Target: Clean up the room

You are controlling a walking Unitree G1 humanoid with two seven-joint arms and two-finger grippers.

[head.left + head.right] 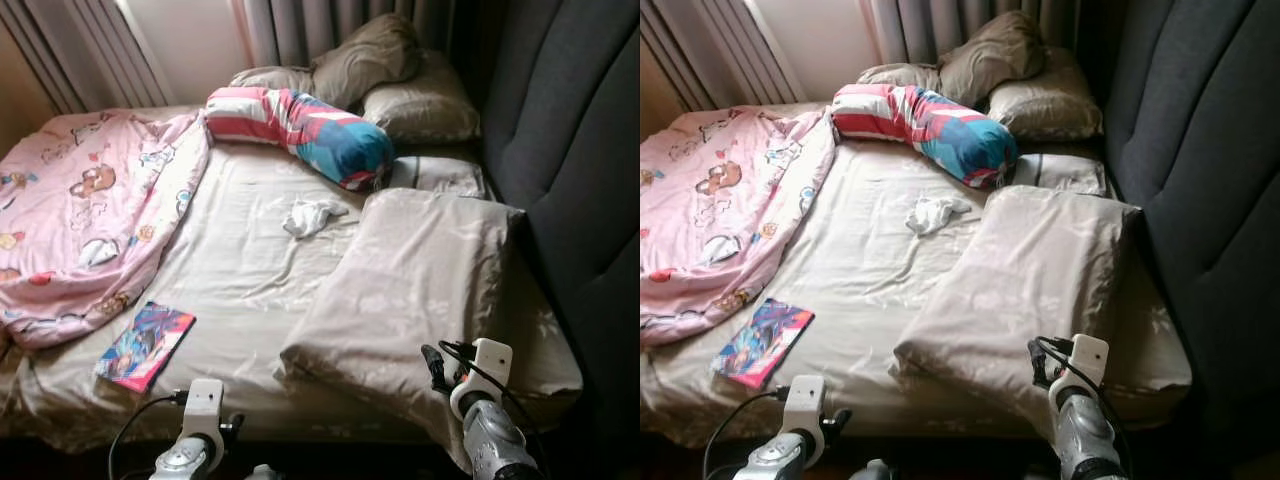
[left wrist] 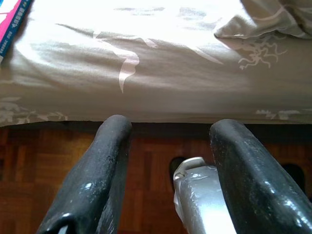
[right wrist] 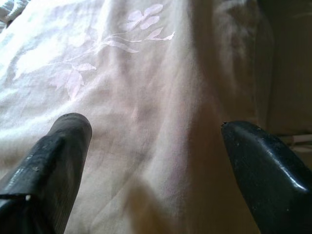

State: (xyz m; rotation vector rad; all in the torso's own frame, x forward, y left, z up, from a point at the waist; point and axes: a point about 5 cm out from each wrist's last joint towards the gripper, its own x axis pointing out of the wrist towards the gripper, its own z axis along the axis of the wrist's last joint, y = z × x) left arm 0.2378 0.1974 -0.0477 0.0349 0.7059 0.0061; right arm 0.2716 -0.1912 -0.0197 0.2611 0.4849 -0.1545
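A beige-sheeted bed lies before me. On it are a crumpled white cloth in the middle, a colourful book near the front left edge, and a rumpled pink cartoon blanket on the left. A large beige pillow lies at the front right. My left gripper is open and empty, low at the bed's front edge, right of the book. Over the near end of the large pillow my right gripper stands open with nothing in it.
A striped red, white and blue bolster and several beige pillows lie at the head of the bed. A dark padded headboard runs along the right. Curtains hang behind. Wooden parquet floor lies below the bed edge.
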